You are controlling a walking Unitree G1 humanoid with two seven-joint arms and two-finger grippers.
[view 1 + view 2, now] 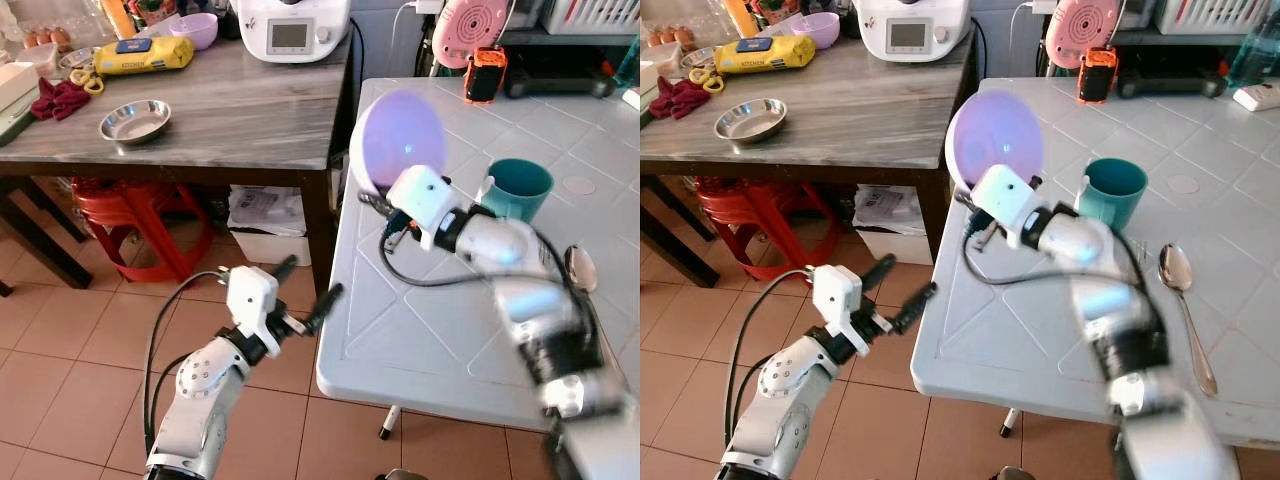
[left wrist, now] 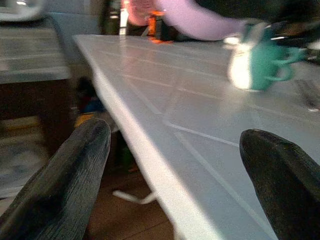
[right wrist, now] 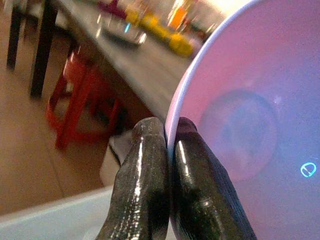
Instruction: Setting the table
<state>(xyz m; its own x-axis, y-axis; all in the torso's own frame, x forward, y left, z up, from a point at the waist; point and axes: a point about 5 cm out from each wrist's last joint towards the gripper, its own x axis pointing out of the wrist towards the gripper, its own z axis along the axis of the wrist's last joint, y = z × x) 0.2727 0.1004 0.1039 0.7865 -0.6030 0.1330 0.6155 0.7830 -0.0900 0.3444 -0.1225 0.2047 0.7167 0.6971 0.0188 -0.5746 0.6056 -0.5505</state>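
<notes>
Lilac bowl [image 1: 402, 142] tipped on edge above the near left part of the white table [image 1: 420, 330], its rim pinched between the closed fingers of the right gripper [image 3: 167, 150]; teal mug [image 1: 516, 189] just beside it, spoon [image 1: 1180, 283] further right. Left gripper [image 1: 305, 290] hangs off the table's edge over the tiled floor [image 1: 60, 340], fingers spread apart, holding nothing

Head pair: looking forward and down from above, sharing the white worktop [image 1: 440, 330], the wooden worktop [image 1: 840, 110] behind and both arms. Left wrist view: set low and close at the white worktop's edge [image 2: 150, 165], looking across it toward a teal mug [image 2: 260, 67]. Right wrist view: pressed very near a purple bowl's rim [image 3: 240, 125], facing the wooden worktop beyond.
</notes>
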